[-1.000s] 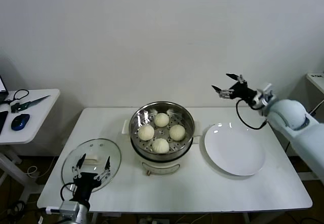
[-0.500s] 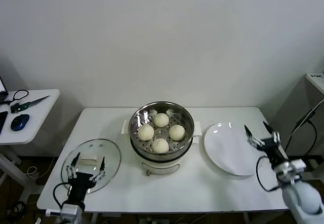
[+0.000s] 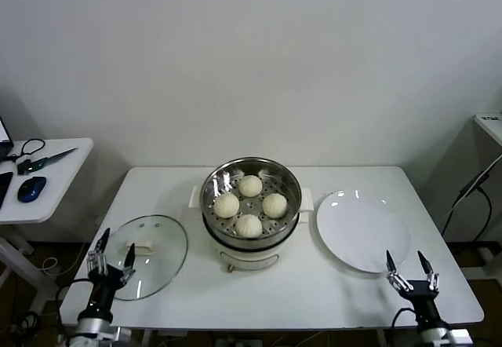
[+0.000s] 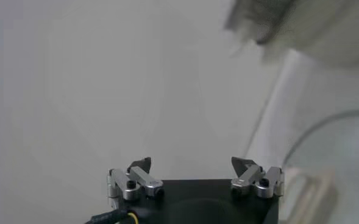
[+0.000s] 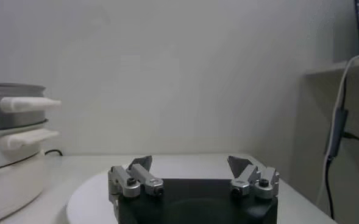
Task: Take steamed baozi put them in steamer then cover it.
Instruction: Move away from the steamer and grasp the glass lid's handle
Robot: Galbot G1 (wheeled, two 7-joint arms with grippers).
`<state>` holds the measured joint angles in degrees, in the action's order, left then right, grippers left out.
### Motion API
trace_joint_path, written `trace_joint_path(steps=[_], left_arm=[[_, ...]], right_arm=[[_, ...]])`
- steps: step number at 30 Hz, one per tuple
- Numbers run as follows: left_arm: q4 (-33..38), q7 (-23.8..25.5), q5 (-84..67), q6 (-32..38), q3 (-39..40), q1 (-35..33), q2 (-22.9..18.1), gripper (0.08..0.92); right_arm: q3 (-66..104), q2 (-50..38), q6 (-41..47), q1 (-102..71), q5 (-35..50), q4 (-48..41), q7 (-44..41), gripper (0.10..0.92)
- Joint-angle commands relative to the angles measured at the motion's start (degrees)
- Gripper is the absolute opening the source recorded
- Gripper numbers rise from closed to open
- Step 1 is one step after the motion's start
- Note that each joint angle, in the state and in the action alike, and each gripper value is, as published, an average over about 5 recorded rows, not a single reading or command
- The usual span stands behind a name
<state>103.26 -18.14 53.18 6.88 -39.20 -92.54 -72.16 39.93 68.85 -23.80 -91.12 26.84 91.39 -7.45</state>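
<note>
The steamer (image 3: 251,241), a shiny steel pot on a cream base, stands at the middle of the white table. Several cream-white baozi (image 3: 250,185) rest on its perforated tray. Its glass lid (image 3: 157,264) lies flat on the table to the left, uncovered pot beside it. My left gripper (image 3: 115,245) is raised over the table's front left edge, just off the lid's rim, open and empty (image 4: 191,164). My right gripper (image 3: 405,261) is low at the front right, before the plate, open and empty (image 5: 190,161). In the right wrist view the steamer (image 5: 8,140) shows side-on.
A flat white plate (image 3: 362,229) lies right of the steamer, with nothing on it; its rim (image 5: 85,195) shows just ahead of my right gripper. A small side table (image 3: 55,174) with a mouse and cables stands at far left. A cable (image 3: 471,190) hangs at far right.
My right arm has come down from high behind the plate to the table's front right edge. My left gripper has drawn back off the lid toward the front left. Both stayed open.
</note>
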Motion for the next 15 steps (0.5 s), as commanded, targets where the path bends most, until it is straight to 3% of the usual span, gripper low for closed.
trace_joint_path(steps=[1,15], left_arm=[[-11.0,-6.3,17.7,2.5,-0.5,2.0,3.0,0.823],[-20.2,-6.6,18.5,1.6,0.8,7.8,2.6,0.823]], right_arm=[[1.1,5.0,-3.3,-4.6,-1.6,0.2,0.7,0.823],[1.7,6.2,-3.5,-4.9,-1.5,0.4,1.5,0.823]])
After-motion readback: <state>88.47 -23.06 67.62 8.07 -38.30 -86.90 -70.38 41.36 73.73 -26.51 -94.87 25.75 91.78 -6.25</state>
